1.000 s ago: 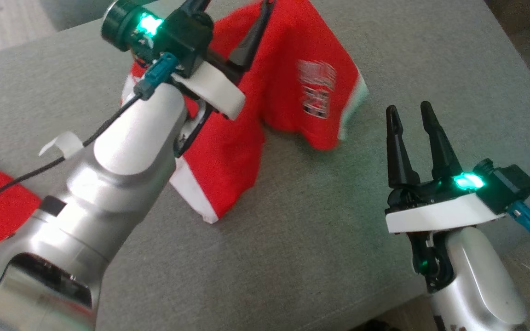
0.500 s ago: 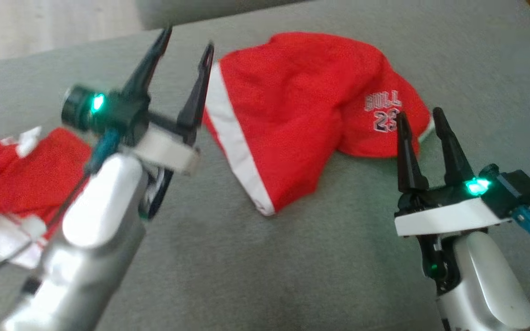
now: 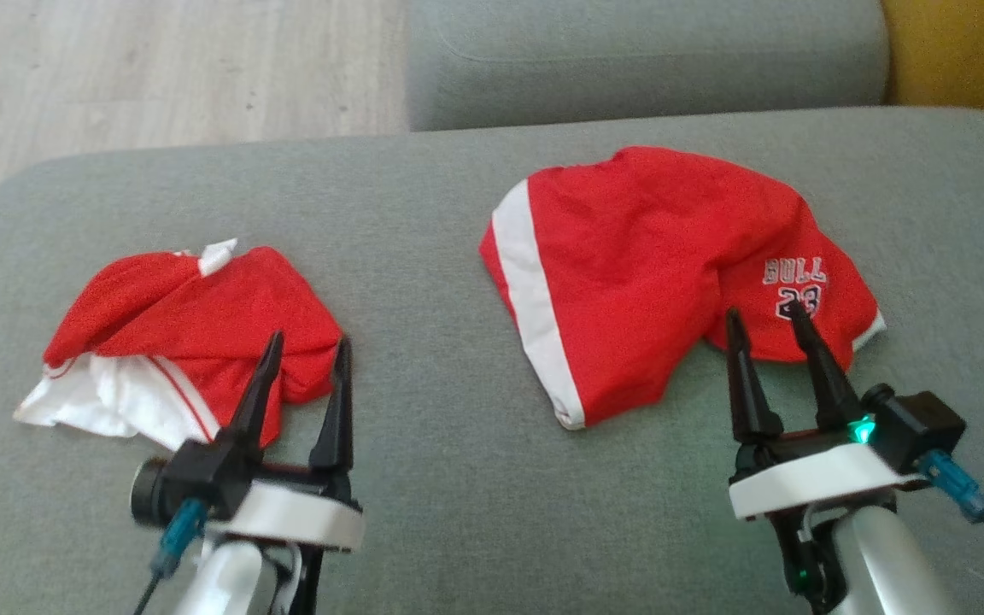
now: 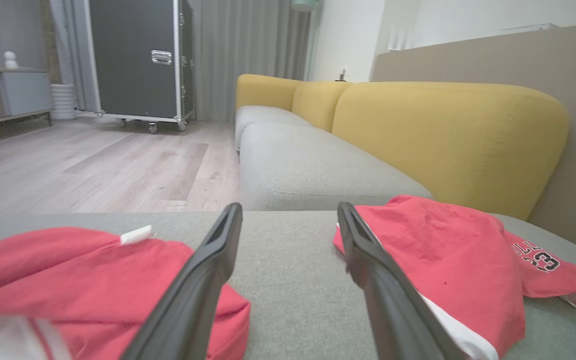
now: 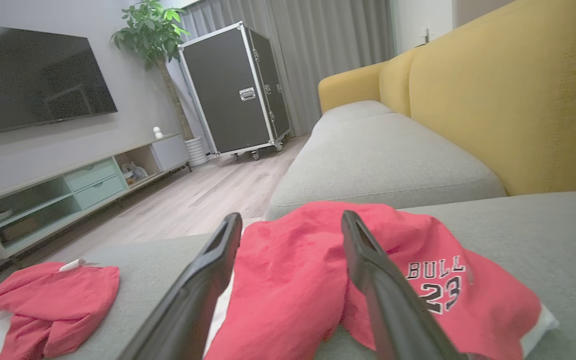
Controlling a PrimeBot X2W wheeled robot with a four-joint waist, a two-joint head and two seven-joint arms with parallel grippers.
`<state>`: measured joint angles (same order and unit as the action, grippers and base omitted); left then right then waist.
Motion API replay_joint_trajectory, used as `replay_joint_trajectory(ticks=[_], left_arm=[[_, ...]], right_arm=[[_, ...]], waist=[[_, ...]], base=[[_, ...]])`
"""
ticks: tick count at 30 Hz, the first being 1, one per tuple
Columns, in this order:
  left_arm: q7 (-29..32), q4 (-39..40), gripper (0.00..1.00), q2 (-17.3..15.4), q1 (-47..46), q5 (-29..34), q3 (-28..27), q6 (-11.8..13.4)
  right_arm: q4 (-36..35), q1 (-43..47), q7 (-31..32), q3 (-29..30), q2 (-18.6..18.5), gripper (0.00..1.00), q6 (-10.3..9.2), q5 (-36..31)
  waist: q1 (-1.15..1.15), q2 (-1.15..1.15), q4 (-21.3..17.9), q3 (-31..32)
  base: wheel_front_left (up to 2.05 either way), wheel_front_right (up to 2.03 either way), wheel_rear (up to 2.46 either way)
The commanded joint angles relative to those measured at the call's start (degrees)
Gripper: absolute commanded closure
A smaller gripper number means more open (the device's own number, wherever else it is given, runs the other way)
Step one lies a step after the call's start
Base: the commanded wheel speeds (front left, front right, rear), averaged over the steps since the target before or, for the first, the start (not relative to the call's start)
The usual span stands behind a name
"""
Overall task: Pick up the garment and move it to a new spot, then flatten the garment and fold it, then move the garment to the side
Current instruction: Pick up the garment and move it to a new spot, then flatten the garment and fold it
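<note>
The garment (image 3: 654, 265) is a pair of red shorts with a white side stripe and "BULL 23" print. It lies crumpled on the right half of the grey seat cushion (image 3: 458, 213). It also appears in the left wrist view (image 4: 438, 245) and the right wrist view (image 5: 293, 280). My right gripper (image 3: 764, 310) is open and empty, its tips at the shorts' near edge by the print. My left gripper (image 3: 310, 340) is open and empty at the front left, apart from the shorts.
A second red-and-white garment (image 3: 193, 316) lies bunched on the cushion's left, just beyond my left fingertips. Another grey seat cushion (image 3: 646, 60) lies beyond, with a yellow backrest (image 4: 448, 135) to the right. Wooden floor (image 3: 159, 68) shows at the far left.
My left arm has drawn back from over the shorts to the front left. The shorts have settled onto the cushion. The head view has shifted as well.
</note>
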<state>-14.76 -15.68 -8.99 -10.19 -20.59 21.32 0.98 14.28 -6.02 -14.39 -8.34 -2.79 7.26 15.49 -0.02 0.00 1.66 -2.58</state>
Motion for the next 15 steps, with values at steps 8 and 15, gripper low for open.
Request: replay_joint_trajectory(ticks=[8,15], left_arm=[[-0.23,3.38,0.0,3.02,0.81,4.45,-7.22,-3.41],[-0.24,3.42,0.0,4.47,0.05,6.3,-9.2,-5.38]], right_arm=[[-0.67,-1.15,-0.61,-3.83,-0.09,0.0,0.23,-1.74],[9.07,-3.78,-0.24,-11.85,-0.09,0.0,0.23,-2.48]], waist=[[0.02,0.0,2.4,0.89],[0.02,0.0,3.81,-0.32]], base=[[0.0,0.0,0.0],[0.0,0.0,0.0]])
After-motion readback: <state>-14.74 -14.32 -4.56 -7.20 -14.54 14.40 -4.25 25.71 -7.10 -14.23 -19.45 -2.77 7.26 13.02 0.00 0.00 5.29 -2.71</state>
